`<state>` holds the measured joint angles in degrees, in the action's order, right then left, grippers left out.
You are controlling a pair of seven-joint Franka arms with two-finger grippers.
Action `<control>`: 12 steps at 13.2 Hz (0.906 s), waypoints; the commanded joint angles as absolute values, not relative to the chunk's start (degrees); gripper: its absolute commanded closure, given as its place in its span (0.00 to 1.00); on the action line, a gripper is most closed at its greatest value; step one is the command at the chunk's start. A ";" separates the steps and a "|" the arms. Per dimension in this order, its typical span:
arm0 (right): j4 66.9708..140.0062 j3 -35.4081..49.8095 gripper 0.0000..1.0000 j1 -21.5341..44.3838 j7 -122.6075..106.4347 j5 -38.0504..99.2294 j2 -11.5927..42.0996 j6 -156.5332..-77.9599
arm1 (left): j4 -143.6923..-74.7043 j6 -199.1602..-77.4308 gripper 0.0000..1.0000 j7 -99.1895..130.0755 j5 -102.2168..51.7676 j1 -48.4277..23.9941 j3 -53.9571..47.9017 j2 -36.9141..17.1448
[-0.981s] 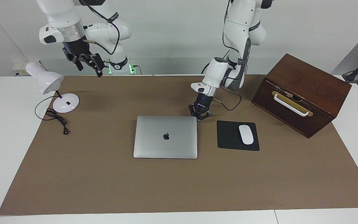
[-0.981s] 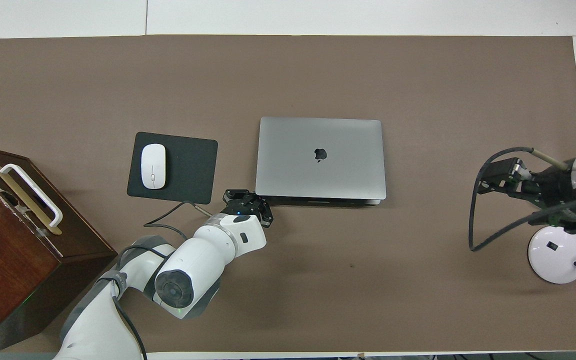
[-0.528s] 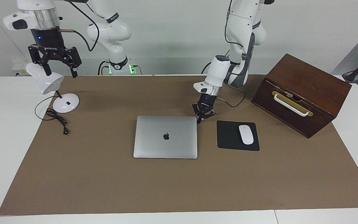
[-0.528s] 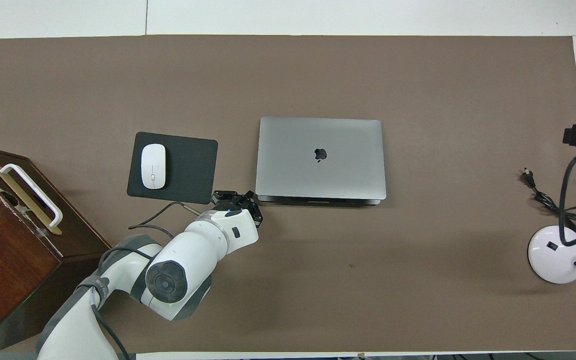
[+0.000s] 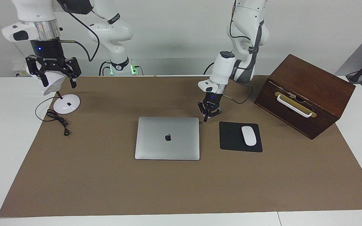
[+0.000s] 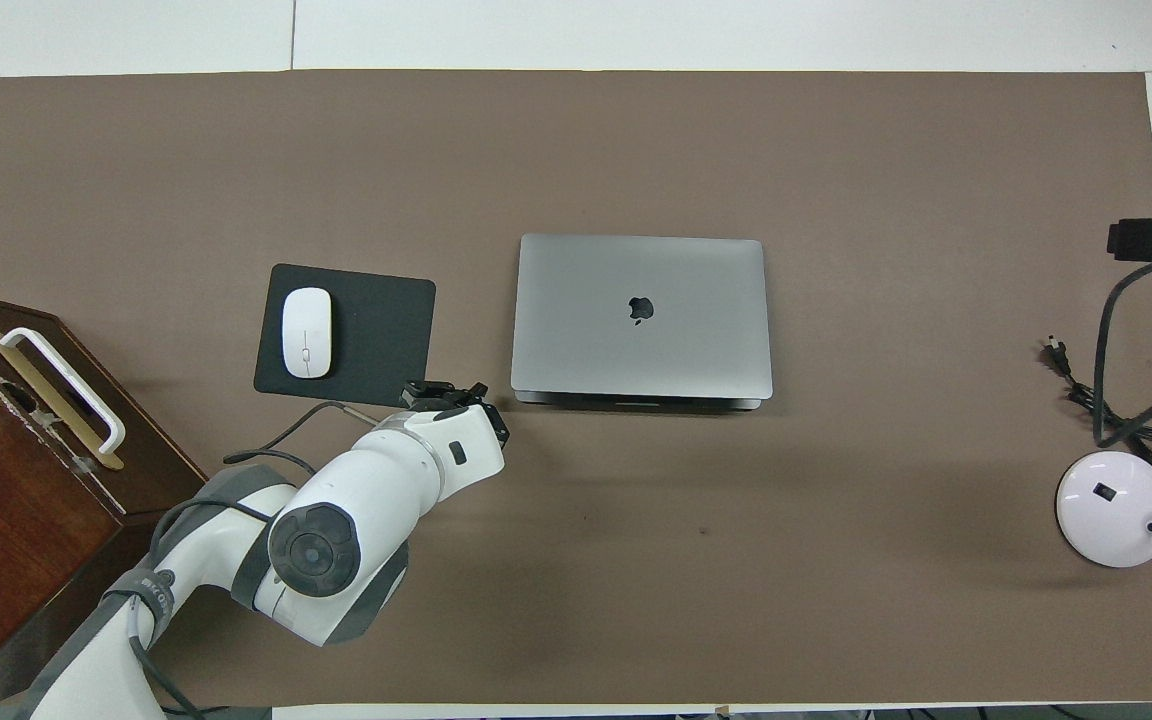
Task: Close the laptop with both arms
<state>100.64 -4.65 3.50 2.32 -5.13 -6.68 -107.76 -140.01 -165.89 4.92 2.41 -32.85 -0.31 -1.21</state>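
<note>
Sitting flat mid-frame on the tabletop (image 5: 105, 188), the laptop (image 5: 167, 138) has its lid down, long axis across the frame. Left tool (image 5: 205, 118), pressed together, hangs by its upper-right corner, apart. Right tool (image 5: 57, 82), spread, waits upper left over the lamp (image 5: 54, 84).

Matt silver metal laptop (image 5: 167, 138); glossy dark wooden box (image 5: 303, 94).

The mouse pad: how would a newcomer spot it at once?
Start at the brown mat covering the table, then find the closed silver laptop near its middle. Beside it, toward the left arm's end, lies the mouse pad: flat, black, carrying a white mouse.
</note>
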 commanded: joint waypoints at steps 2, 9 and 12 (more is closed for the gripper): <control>101.34 -4.22 0.00 2.73 3.52 -4.14 -6.51 -105.56 | -134.40 -156.38 1.00 5.19 -1.57 -32.26 -0.88 0.53; 103.10 -4.13 0.00 3.25 6.06 -1.76 -7.82 -94.13 | -121.13 -141.87 1.00 2.91 -9.14 -29.54 -0.09 0.00; 103.01 -4.04 0.00 3.51 6.24 -1.67 -7.82 -93.43 | -116.12 -135.19 1.00 1.94 -9.14 -26.12 -0.09 0.00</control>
